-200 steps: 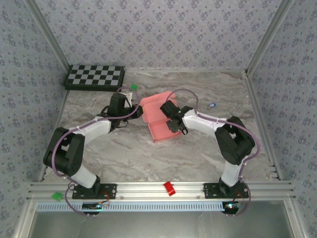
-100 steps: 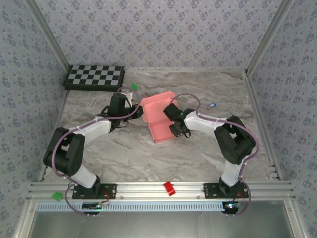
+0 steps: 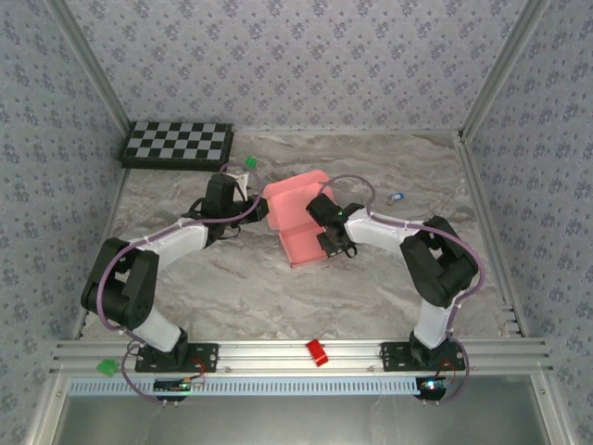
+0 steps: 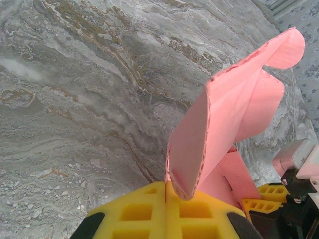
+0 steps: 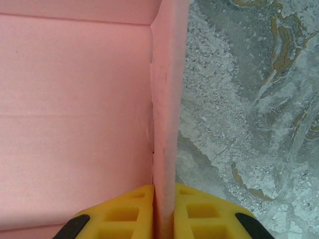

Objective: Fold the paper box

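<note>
Paper box (image 3: 295,218) lies between your two grippers: your left gripper (image 4: 166,188) is pinched shut on a flap, and your right gripper (image 5: 164,194) squeezes its upright side wall.

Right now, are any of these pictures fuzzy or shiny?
Top view: sharp, evenly lit, soft shadows under the arms, no glare. Left wrist view: the left gripper looks fuzzy up close, the paper box bright and clear. Right wrist view: the box wall is soft, the marble table crisper.
</note>
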Controlling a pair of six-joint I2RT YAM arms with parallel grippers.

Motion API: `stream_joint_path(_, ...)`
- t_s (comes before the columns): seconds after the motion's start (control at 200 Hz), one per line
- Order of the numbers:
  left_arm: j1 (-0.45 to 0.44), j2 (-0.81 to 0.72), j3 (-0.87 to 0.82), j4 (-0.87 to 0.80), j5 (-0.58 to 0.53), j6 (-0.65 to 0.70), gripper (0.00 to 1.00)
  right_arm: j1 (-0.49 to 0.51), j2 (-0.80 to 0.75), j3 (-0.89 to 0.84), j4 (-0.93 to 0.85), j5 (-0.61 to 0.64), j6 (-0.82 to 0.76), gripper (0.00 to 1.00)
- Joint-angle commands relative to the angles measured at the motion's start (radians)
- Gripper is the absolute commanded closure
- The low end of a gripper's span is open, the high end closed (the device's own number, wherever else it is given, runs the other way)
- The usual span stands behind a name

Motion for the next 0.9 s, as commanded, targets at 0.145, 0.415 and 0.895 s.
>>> stream_joint_path(0.145,-0.002,0.002,0.031,0.019,0.015,0.016,1.0,0.004,0.079,0.026,-0.098,0.046,0.01,0.84)
stream_joint_path(0.415,-0.002,0.007,0.035,0.023,0.022,0.019,1.0,0.006,0.07,0.047,-0.11,0.052,0.011,0.82)
stream_joint_path(0.895,-0.002,0.016,0.041,0.033,0.041,0.02,1.0,-0.002,-0.007,0.056,-0.04,-0.002,0.053,0.6)
